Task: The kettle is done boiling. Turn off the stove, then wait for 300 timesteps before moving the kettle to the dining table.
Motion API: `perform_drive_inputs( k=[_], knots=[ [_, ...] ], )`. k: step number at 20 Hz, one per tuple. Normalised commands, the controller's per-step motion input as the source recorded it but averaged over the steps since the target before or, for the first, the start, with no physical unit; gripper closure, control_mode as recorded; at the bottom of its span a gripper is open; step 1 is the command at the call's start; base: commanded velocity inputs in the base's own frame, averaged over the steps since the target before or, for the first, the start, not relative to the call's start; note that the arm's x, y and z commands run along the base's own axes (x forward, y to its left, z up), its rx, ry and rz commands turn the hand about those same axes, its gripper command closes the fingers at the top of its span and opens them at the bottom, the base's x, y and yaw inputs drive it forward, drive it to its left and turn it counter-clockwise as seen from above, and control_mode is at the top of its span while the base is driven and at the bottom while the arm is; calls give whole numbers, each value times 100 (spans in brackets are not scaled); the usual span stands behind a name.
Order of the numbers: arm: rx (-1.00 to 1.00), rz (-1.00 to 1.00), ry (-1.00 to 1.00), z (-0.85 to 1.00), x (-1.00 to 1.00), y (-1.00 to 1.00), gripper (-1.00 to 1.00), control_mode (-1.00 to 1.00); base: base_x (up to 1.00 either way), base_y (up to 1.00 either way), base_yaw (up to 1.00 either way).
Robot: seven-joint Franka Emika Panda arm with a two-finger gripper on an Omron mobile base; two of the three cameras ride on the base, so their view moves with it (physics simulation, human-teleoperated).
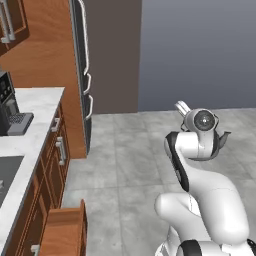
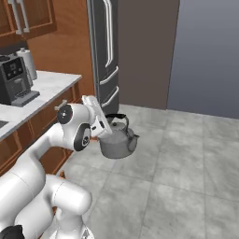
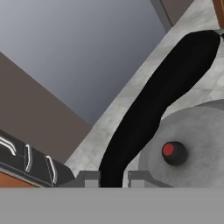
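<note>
The grey kettle [image 2: 117, 142] hangs in the air above the tiled floor, upright, away from the counter. My gripper [image 2: 105, 125] is shut on its black arched handle [image 3: 148, 109], which runs up between the fingertips [image 3: 87, 178]. Below the handle lie the grey lid and its dark knob [image 3: 174, 152]. In the left base view my arm hides most of the kettle; its spout [image 1: 225, 136] pokes out to the right. A corner of the dark stove [image 1: 7, 172] sits in the marble counter at the far left. The dining table is out of view.
A coffee machine [image 1: 7, 105] stands on the counter [image 1: 35, 100], with a paper towel roll [image 2: 29, 63] behind it. A tall dark fridge [image 1: 82, 75] rises past the counter's end. A wooden drawer [image 1: 65, 232] stands open low at the left. Grey tiled floor [image 2: 186, 158] stretches ahead.
</note>
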Motion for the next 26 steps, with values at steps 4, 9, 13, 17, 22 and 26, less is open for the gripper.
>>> perform_drive_inputs(
  k=[4, 9, 13, 17, 22, 26],
  knots=[
    [0, 0, 0, 0, 0, 0, 100, 100, 79, -16, 0],
    [0, 0, 0, 0, 0, 0, 100, 100, 69, -27, -6],
    [0, 0, 0, 0, 0, 0, 100, 100, 40, -52, -18],
    [0, 0, 0, 0, 0, 0, 100, 100, 32, -44, -21],
    [0, 0, 0, 0, 0, 0, 100, 100, 28, -37, -27],
    [0, 0, 0, 0, 0, 0, 100, 100, 25, -30, -32]
  ],
)
